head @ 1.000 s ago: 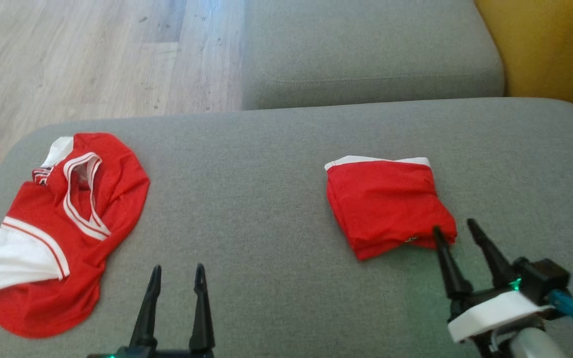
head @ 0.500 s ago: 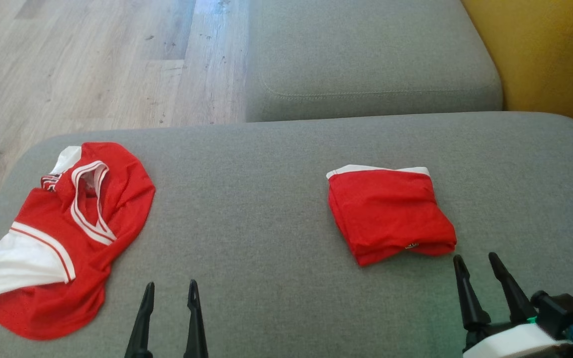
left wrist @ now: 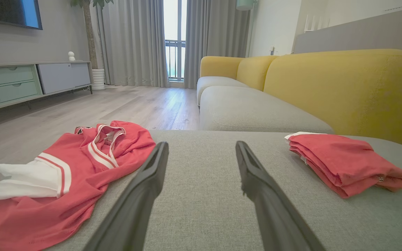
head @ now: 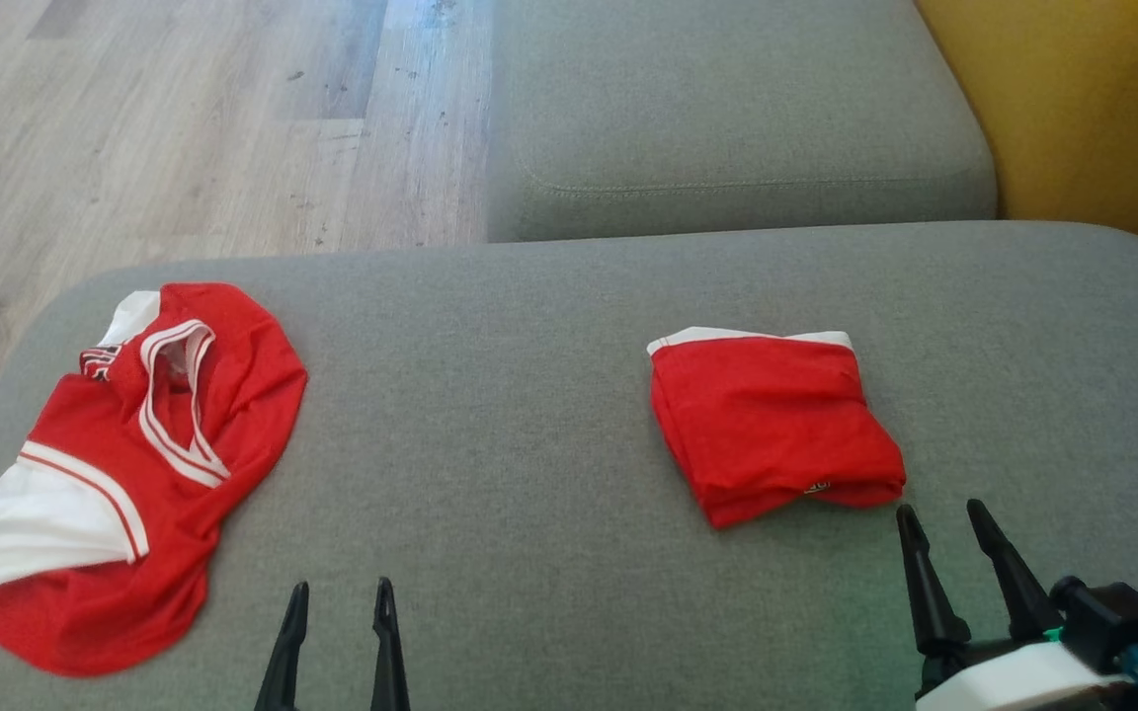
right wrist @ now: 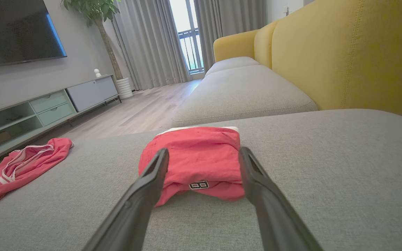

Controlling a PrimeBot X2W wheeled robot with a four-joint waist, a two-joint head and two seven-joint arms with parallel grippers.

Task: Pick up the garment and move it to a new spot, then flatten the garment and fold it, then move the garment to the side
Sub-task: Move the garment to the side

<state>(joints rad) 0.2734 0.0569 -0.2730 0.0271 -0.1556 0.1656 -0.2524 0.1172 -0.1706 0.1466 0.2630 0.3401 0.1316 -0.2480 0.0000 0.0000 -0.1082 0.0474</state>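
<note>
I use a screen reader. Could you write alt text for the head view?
A folded red garment lies on a grey sofa cushion, right of centre, just beyond the open right gripper. A crumpled red-and-white jersey lies far left; the open left gripper is empty.

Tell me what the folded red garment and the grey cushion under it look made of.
Folded garment: thin, soft sports fabric, possibly polyester; it lies in limp layers with a faint sheen. Cushion: matte woven upholstery cloth; a fine heathered grain shows close up in the wrist views.

right jaws withdrawn, off folded garment (head: pixel 772 420)
</note>
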